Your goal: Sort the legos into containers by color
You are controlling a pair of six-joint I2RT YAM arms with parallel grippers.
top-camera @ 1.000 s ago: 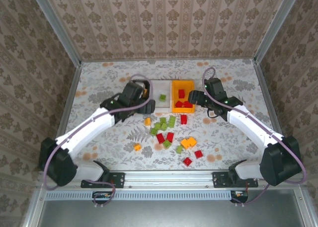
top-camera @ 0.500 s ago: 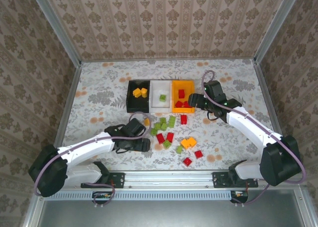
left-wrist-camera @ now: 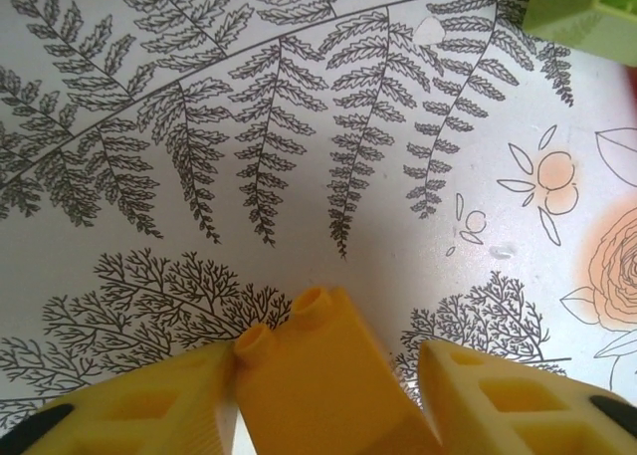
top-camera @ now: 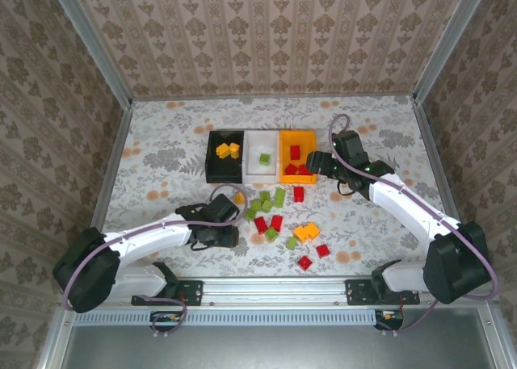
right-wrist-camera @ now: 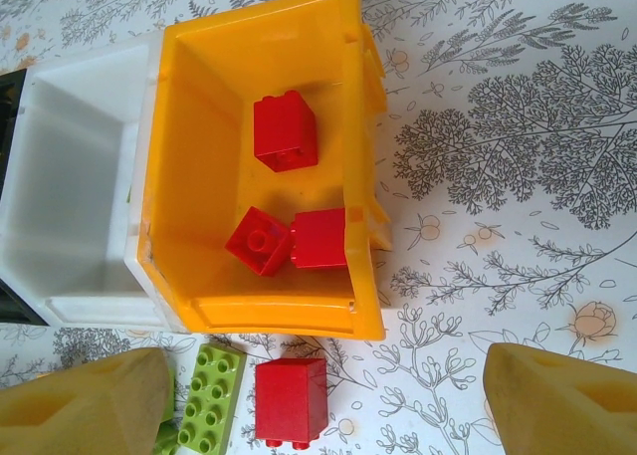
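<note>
Left gripper (left-wrist-camera: 325,360) is bracketing an orange-yellow brick (left-wrist-camera: 304,395), can't tell if clamped; right gripper (right-wrist-camera: 323,370) is hovering jaws apart; next needs a firm squeeze, then a lift to the black bin (top-camera: 225,172).

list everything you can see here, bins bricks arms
black plastic bin: one, black, left of row
white plastic bin: one, white, middle
orange plastic bin: one, orange, right
binned plastic bricks: two orange-yellow in black, one green in white, three red in orange
loose plastic bricks: five red, about seven green, about four orange-yellow, on floral table
left gripper: one, yellow, straddling an orange-yellow brick
right gripper: one, yellow, open, over a red brick
</note>
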